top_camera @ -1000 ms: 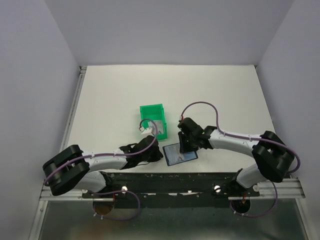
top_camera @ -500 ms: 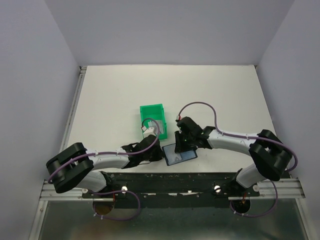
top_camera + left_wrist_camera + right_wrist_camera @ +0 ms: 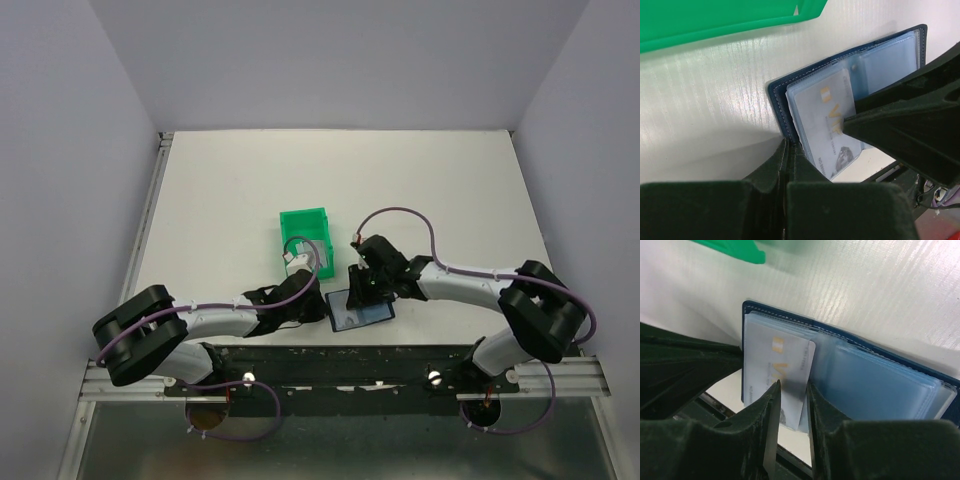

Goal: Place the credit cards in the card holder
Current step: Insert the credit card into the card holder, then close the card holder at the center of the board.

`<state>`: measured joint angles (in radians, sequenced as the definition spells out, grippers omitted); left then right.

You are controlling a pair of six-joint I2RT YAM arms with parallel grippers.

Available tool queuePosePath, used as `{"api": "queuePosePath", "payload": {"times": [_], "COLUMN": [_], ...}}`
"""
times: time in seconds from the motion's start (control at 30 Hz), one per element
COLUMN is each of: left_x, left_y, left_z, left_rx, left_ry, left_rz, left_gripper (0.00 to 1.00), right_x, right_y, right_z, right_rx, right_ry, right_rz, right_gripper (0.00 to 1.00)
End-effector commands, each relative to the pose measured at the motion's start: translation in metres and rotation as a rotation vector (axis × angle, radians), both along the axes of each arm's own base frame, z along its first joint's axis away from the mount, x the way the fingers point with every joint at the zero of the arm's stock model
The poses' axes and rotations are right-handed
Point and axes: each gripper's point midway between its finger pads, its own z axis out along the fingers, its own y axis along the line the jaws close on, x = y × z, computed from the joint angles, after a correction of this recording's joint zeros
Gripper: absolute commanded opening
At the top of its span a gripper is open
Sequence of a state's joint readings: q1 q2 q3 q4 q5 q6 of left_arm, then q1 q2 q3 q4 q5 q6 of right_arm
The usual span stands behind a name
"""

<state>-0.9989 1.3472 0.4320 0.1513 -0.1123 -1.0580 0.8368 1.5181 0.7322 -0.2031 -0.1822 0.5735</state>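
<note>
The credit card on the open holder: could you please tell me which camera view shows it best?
Left wrist: the credit card lies mostly exposed, print legible, on the card holder. Right wrist shows it partly behind the right pincer. Top external shows only a tiny pale patch.

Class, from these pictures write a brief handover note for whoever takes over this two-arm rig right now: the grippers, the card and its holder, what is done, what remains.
Left gripper: shut on an edge of the open navy-blue folding card holder.
Right gripper: jaws apart, tips at the pale grey plastic credit card with gold print.
Card: on one half of the holder, apparently partly under a clear sleeve, with one end towards the holder's middle fold.
Done: holder opened, card started in.
Left: probably push it fully home. More cards are visible in the green plastic bin.
</note>
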Motion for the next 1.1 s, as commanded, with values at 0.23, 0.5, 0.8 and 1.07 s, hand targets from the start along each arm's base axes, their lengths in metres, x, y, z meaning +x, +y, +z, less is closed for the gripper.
{"api": "queuePosePath", "payload": {"times": [0.23,0.5,0.8,1.07], "left_x": [-0.013,-0.012,-0.012,-0.012], "left_y": [0.017,0.016,0.017,0.017], "left_z": [-0.016,-0.013,-0.012,-0.012], "left_rx": [0.077,0.074,0.075,0.079], "left_ry": [0.036,0.029,0.026,0.026], "left_rz": [-0.019,-0.019,-0.018,-0.021], "left_gripper": [0.00,0.00,0.00,0.00], "right_x": [0.018,0.036,0.033,0.034], "right_y": [-0.021,-0.083,-0.090,-0.094], "right_z": [0.064,0.072,0.041,0.021], "right_rx": [-0.004,-0.324,-0.457,-0.518], "right_ry": [-0.206,-0.277,-0.189,-0.161], "right_rz": [-0.038,-0.148,-0.122,-0.121], "right_gripper": [0.54,0.76,0.80,0.71]}}
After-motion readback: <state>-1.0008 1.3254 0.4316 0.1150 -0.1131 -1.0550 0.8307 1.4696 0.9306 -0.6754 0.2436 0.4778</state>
